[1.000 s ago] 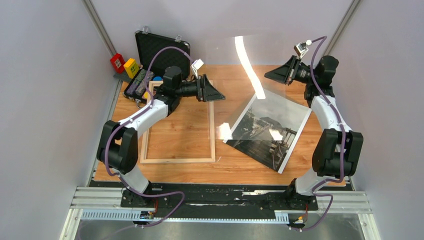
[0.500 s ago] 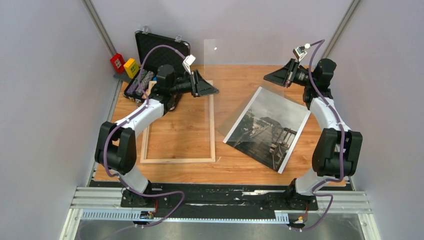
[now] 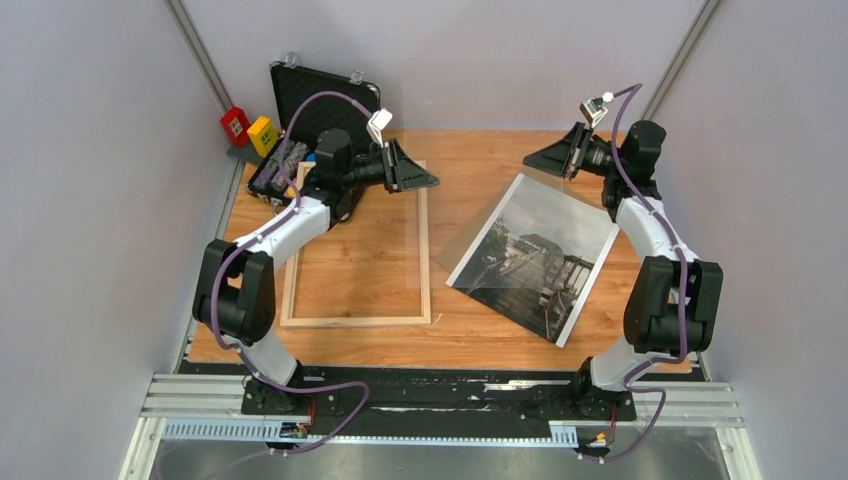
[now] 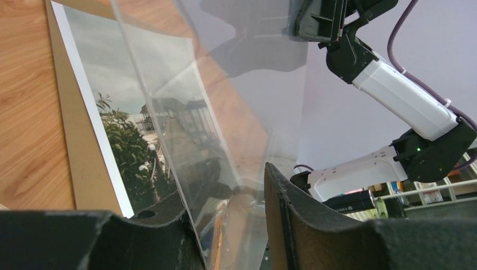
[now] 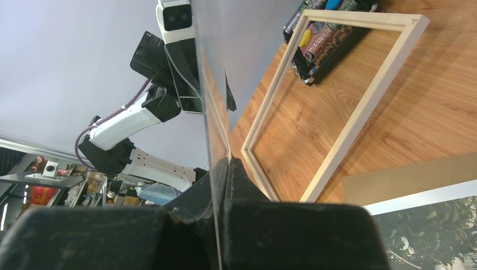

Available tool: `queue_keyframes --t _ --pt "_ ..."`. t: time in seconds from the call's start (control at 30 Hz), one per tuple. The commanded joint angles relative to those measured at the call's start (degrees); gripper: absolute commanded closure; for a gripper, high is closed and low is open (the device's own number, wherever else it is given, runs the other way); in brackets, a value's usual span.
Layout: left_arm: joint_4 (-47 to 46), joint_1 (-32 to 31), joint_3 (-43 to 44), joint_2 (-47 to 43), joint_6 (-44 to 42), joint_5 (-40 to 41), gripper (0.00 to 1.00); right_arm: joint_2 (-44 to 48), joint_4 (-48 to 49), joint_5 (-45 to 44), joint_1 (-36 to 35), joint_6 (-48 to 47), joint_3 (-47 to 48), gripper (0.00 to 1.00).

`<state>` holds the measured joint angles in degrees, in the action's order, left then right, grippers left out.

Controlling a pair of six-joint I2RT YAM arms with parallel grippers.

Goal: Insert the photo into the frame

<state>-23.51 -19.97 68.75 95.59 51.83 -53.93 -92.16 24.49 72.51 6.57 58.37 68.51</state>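
The photo [image 3: 535, 255], a grey pier print with a white border, lies flat and skewed at the table's right on a brown backing board [image 4: 67, 140]. The pale wood frame [image 3: 424, 250] lies flat at left centre, with table wood showing through it. A clear pane [image 3: 470, 200] hangs nearly upright between my grippers, above the table. My right gripper [image 3: 528, 160] is shut on the pane's [image 5: 208, 84] edge. My left gripper [image 3: 432, 181] stands around the opposite edge: the pane [image 4: 225, 112] rests against one finger, and a gap shows to the other.
An open black case [image 3: 320, 95] stands at the back left, with small parts [image 3: 280, 165] in front of it. A red block [image 3: 235, 125] and a yellow block [image 3: 262, 133] sit by the left wall. Grey walls close in both sides.
My left gripper's jaws have narrowed around the pane's edge and it has drawn slightly left. The pane has tilted and its bright glare is gone. The right gripper sank a little.
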Motion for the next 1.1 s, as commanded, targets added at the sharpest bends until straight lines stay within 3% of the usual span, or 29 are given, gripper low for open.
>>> queue_keyframes --t 0.0,0.17,0.23,0.27,0.37,0.7,0.83,0.9,1.07 --pt "-2.93 -0.91 2.12 0.30 0.48 -0.98 0.60 1.73 1.17 -0.26 -0.38 -0.78 0.40 1.00" --pt "-2.59 -0.95 2.16 0.20 0.41 -1.25 0.73 1.81 0.79 -0.35 -0.33 -1.15 0.46 1.00" --pt "-2.22 -0.95 1.91 -0.22 0.33 -1.26 0.86 1.72 0.67 -0.50 -0.33 -1.30 0.44 1.00" --pt "-2.01 -0.95 1.69 -0.67 0.32 -1.17 0.97 1.76 0.37 -0.71 -0.33 -1.57 0.40 1.00" --pt "-1.07 -0.86 1.00 -2.18 0.63 -1.07 1.00 1.73 -0.88 -1.42 -0.33 -2.57 -0.01 0.95" --pt "1.96 2.93 -0.73 -6.47 6.07 -3.06 1.00 1.71 -11.58 -4.60 -1.04 -11.58 -1.00 0.14" --pt "5.84 6.22 -0.33 -6.19 5.83 -6.63 1.00 2.67 -13.78 -6.49 -1.29 -15.18 -2.60 0.06" --pt "12.15 8.42 1.14 -6.32 3.45 -8.97 1.00 3.26 -14.30 -7.69 -1.30 -16.58 -3.73 0.06" --pt "47.28 14.39 9.24 -8.72 -21.58 -9.59 1.00 5.02 -16.65 -13.75 -2.46 -20.94 -6.05 0.06"
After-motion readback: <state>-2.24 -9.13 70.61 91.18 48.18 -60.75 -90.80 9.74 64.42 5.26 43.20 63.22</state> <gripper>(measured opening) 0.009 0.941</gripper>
